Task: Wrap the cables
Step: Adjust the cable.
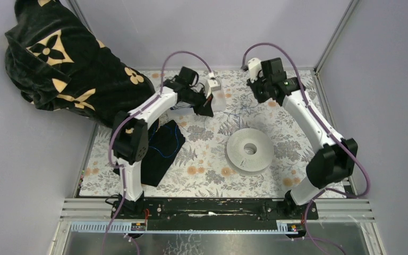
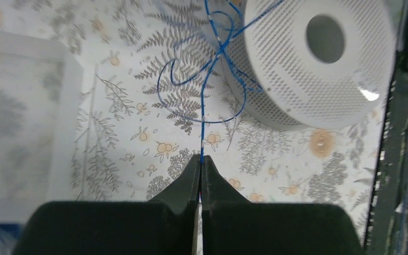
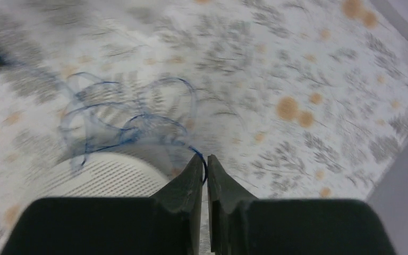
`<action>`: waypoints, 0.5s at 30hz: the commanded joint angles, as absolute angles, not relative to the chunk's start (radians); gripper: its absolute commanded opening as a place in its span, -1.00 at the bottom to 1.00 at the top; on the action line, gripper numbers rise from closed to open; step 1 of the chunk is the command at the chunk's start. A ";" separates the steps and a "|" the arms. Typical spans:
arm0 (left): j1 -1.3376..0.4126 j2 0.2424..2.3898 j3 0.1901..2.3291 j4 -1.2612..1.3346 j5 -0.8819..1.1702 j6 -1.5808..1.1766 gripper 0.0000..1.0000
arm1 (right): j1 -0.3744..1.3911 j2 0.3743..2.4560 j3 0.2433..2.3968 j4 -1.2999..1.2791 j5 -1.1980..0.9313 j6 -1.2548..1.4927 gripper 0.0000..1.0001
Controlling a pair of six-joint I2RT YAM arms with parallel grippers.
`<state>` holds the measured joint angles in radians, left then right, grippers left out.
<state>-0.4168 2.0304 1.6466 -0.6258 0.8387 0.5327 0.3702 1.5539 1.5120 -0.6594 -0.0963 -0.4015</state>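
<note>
Going by the overhead view with 12 o'clock at the far wall: the easiest lane was the near strip of the tabletop point(image 1: 202, 175), roughly 5 to 7 o'clock, wide open for a low pass. The white perforated spool point(image 1: 250, 150) sat at about 4 o'clock, so you'd go round or over it. A black cloth point(image 1: 162, 151) covered 8 o'clock. A translucent box point(image 1: 217, 95) blocked 12 o'clock, with thin blue cables point(image 2: 221, 49) looping between it and the spool. A dark patterned garment point(image 1: 69, 69) crowded the 10 o'clock corner.
</note>
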 commanded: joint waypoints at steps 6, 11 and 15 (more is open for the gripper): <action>-0.399 1.760 1.740 -0.445 0.878 -0.046 -1.00 | 0.295 1.598 1.577 -0.572 0.034 -0.335 0.53; -0.399 1.733 1.744 -0.356 0.831 -0.200 -1.00 | 0.294 1.548 1.507 -0.589 -0.205 -0.327 0.78; -0.398 1.732 1.765 -0.347 0.811 -0.278 -1.00 | 0.295 1.503 1.444 -0.571 -0.475 -0.319 0.77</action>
